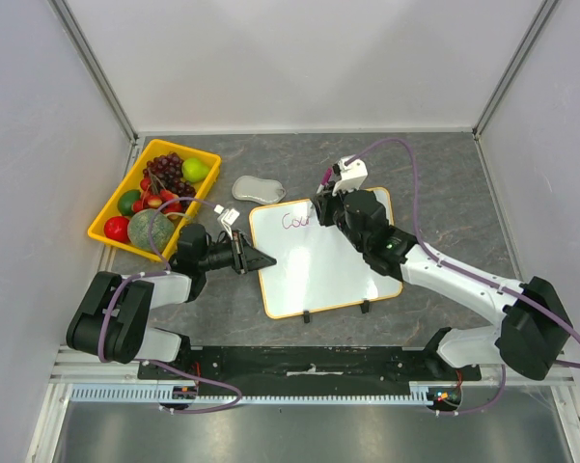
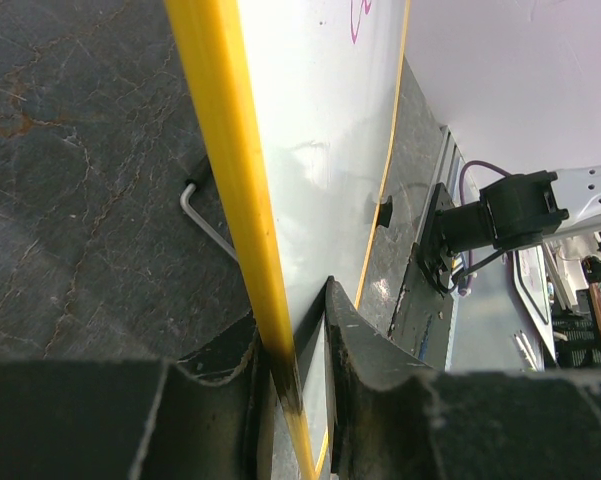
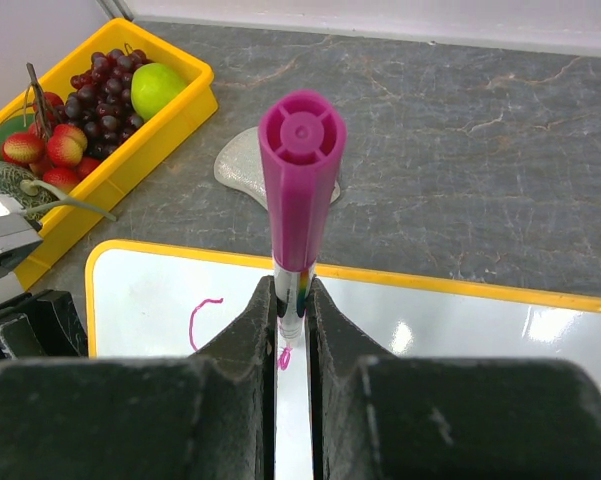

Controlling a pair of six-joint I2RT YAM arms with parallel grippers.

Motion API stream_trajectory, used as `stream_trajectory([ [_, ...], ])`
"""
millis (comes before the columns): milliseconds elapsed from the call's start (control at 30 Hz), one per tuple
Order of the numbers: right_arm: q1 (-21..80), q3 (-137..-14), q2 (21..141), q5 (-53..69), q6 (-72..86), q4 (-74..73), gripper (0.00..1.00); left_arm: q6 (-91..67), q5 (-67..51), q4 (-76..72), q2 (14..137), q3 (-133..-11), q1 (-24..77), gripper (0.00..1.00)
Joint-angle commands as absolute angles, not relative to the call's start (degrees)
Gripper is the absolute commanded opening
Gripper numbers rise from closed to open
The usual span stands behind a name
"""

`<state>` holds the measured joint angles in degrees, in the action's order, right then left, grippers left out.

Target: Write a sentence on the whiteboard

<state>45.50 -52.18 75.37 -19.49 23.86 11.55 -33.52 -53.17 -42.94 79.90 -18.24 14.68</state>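
The whiteboard point(image 1: 318, 270) is propped at a slant mid-table, white with a yellow rim point(image 2: 220, 150). My left gripper point(image 1: 265, 258) is shut on its left edge; in the left wrist view the rim runs between the fingers point(image 2: 355, 350). My right gripper point(image 1: 323, 207) is over the board's top edge, shut on an upright marker with a magenta cap point(image 3: 300, 170) whose tip touches the board point(image 3: 180, 300). The sentence point(image 1: 296, 221) is a few purple letters at the top left, reading about "Cou". A "C" stroke point(image 3: 202, 318) shows left of the fingers.
A yellow fruit tray point(image 1: 122, 187) with grapes, apples and other fruit stands at the back left. A grey oval pad point(image 1: 258, 188) lies just beyond the board's top edge. Enclosure walls stand on three sides. A bent metal wire point(image 2: 205, 215) shows beside the board's rim.
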Motion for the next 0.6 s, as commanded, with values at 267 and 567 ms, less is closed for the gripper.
stream_trajectory([
  [267, 44.9, -54.8, 76.1, -21.3, 22.6, 12.0, 0.0, -27.5, -52.1, -41.2, 80.5, -18.6, 15.6, 0.02],
  [567, 44.6, -53.2, 76.3, -21.5, 22.9, 12.2, 0.0, -27.5, -52.1, -41.2, 80.6, -18.6, 15.7, 0.02],
])
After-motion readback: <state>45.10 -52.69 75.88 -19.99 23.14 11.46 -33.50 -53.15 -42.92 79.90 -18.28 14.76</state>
